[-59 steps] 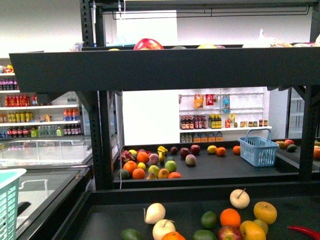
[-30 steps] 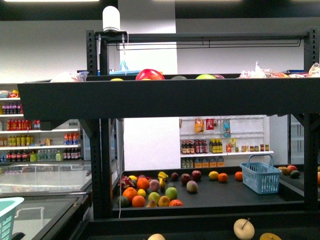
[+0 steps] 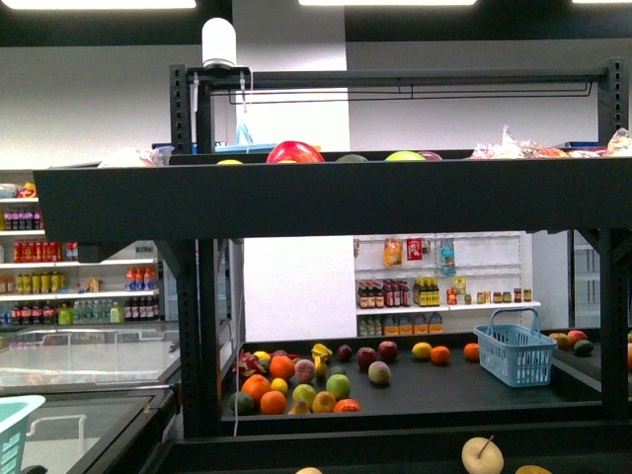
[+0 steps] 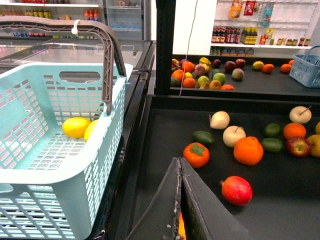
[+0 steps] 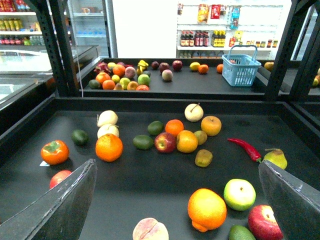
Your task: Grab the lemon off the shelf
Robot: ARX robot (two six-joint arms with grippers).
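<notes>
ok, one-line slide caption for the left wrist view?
Two lemons lie in the light-blue basket beside the black shelf of mixed fruit.

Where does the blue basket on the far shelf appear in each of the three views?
Front: blue basket at lower right, on the far shelf.
Left wrist: cut by the right edge, near the top.
Right wrist: top, right of centre.
Shared landmark: the fruit pile on that shelf.

A grocery shop — fruit on a black shelf point(image 3: 326, 395), bottle racks point(image 3: 79, 286) behind, shopping baskets point(image 4: 55, 150).
</notes>
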